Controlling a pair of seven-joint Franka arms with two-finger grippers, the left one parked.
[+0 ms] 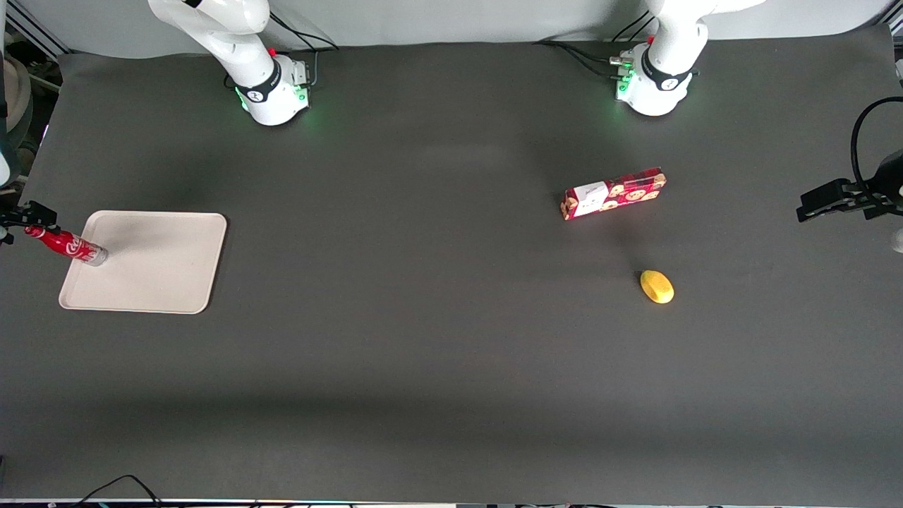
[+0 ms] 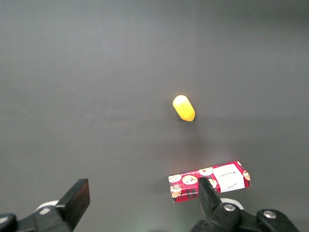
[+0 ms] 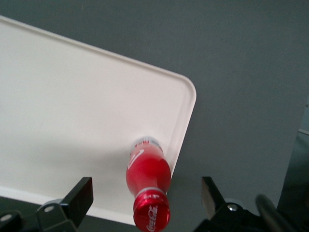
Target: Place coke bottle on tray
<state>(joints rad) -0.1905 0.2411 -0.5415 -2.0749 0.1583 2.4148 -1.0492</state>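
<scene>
Coke bottle point(image 3: 147, 189) upright on tray point(image 1: 162, 268), base just inside the rim at the edge toward the working arm's end of the bench point(image 1: 423, 353). Tray otherwise bare. Hand point(image 3: 147, 200) above the bottle, fingers point(image 3: 79, 195) spread wide either side of the red cap, not touching it. Cookie box point(image 1: 614, 193), red, lying flat well apart toward the parked arm's end. Yellow lemon-like object point(image 1: 657, 286) nearer the front camera than the box, near it, not touching. Nothing between hand and bottle.
</scene>
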